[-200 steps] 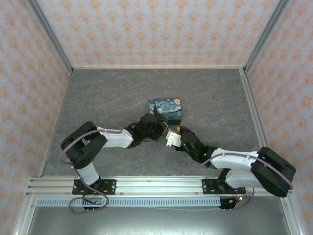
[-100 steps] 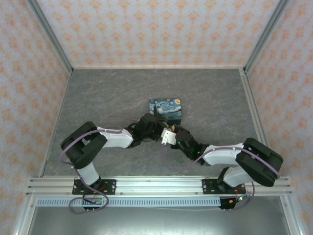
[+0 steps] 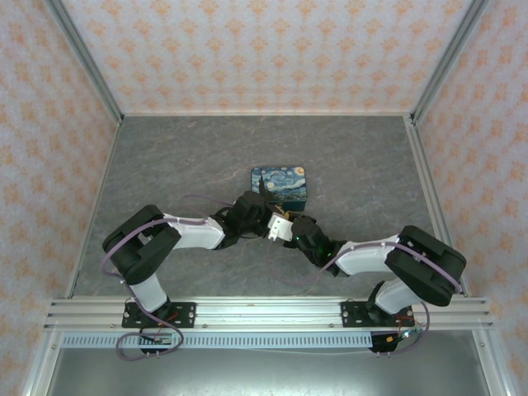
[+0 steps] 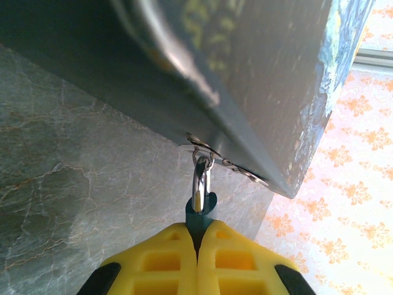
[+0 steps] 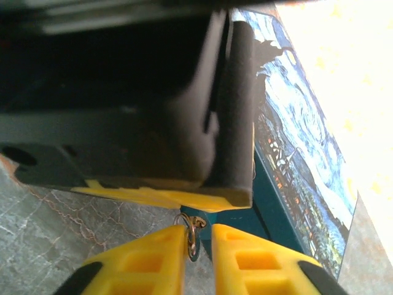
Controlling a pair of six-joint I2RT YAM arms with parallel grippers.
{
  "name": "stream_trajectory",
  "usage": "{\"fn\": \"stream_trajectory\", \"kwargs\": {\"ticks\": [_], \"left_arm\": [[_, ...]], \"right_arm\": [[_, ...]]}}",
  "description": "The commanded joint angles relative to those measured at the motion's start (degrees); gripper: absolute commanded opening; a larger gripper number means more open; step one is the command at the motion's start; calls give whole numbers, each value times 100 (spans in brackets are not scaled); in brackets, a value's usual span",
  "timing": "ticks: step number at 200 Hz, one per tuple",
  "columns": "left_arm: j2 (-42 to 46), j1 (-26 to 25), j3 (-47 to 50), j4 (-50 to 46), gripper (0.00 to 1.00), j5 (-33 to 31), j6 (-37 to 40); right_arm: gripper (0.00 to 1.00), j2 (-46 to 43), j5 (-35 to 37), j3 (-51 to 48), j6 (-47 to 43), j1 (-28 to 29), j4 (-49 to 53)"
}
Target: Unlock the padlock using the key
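Yellow fingers of the left gripper [image 4: 198,239] are pressed together on the teal padlock [image 4: 201,215], whose steel loop runs toward 12 o'clock through the hasp of the painted tin [image 4: 264,92]. The right gripper [image 5: 199,232] stands at a narrow gap with the key [image 5: 192,241] on its ring between the fingers; whether it is pinched I cannot tell. Seen from above, both grippers meet just off the tin's 6 o'clock edge

Overhead looks down; wrist views (very close) share the tin [image 4: 276,92]
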State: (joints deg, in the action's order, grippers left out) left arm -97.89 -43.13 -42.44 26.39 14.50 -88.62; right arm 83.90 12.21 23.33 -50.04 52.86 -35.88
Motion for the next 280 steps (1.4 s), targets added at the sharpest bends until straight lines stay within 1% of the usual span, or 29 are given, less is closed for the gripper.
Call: {"fn": "stream_trajectory", "kwargs": {"ticks": [1,31,61,101,141,175,200,220,252,280], "left_arm": [[260,-55,-157,0,0,-29,-33],[278,-53,-138,-15,0,-37,-32],[271,-50,-137,-18,0,-33,-33],[269,-54,-125,7,0,-35,-50],[255,-55,-116,50,0,-32,-85],[270,-50,-79,42,0,-41,-85],[266,-55,-55,48,0,-30,-94],[265,-52,-43,33,0,-38,-85],[275,-55,-7,19,0,-21,-68],[372,-54,93,2,0,-57,-77]], "right_arm": [[9,109,175,136,130,40,-192],[0,166,315,146,170,40,-195],[0,207,421,110,241,38,-324],[0,130,296,171,596,40,-283],[0,4,-50,297,1354,11,-146],[0,327,-34,134,2116,14,-741],[0,589,-74,-17,2513,4,-1228],[0,692,-160,-83,2765,-15,-1427],[0,716,-451,-161,3112,-175,-1579],[0,674,-884,-270,3451,-407,-1755]]}}
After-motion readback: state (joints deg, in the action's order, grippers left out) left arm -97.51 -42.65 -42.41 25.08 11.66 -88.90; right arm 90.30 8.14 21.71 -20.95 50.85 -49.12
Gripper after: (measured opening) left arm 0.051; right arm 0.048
